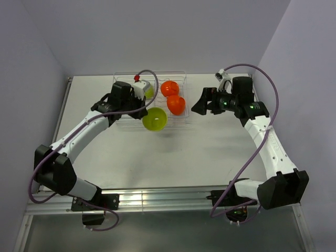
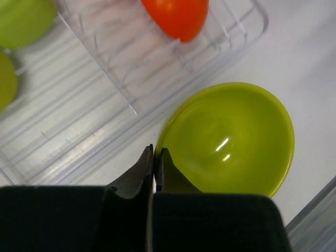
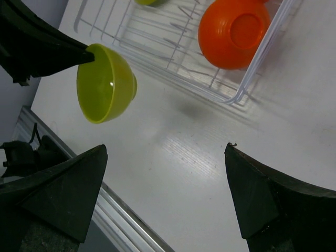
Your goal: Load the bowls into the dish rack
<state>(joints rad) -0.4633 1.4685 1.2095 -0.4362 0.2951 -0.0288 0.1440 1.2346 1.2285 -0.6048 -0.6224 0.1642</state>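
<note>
Pinches rim of lime-green bowl with left gripper — jaws together on thin wall, bowl tipped on its side, clear of table. Holds it just at near edge of dish rack, toward table's far edge. Hangs right gripper off rack's right end — fingers wide apart, nothing between. In rack's right end: two orange bowls.

rack far-ctr on table | rear bowl + mid bowl in rack, rt side | near bowl at rack's near edge
</note>
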